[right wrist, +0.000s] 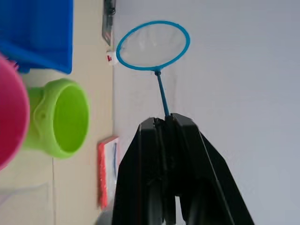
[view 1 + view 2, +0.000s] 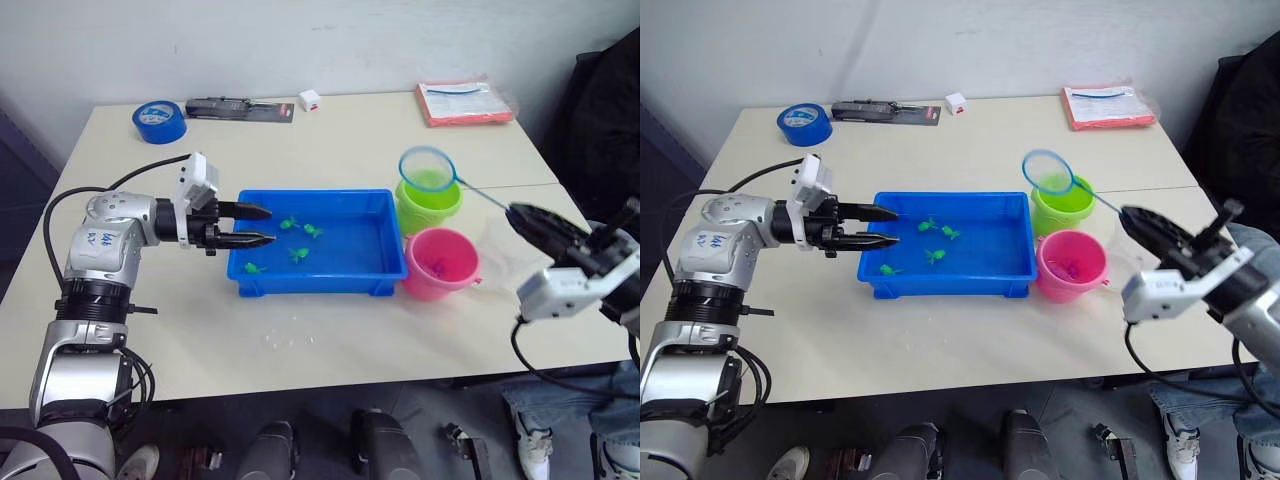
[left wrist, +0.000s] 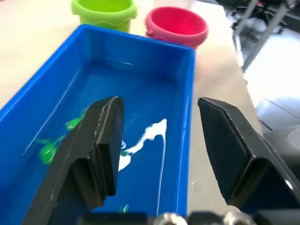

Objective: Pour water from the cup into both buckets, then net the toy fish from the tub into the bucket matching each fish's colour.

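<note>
Both buckets point(image 2: 432, 235) crowd the tub point(image 2: 318, 243)'s right end.

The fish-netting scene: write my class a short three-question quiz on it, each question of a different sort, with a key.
1. True or false: the net is held up over the green bucket.
2. Which colour of toy fish lie in the tub? A) pink B) green C) yellow
3. Fill in: the left gripper is ___ at the tub's end away from the buckets.

Key
1. True; the right gripper holds its handle.
2. B; a small pink thing in the pink bucket may be a fish.
3. Open; it holds nothing.
</note>
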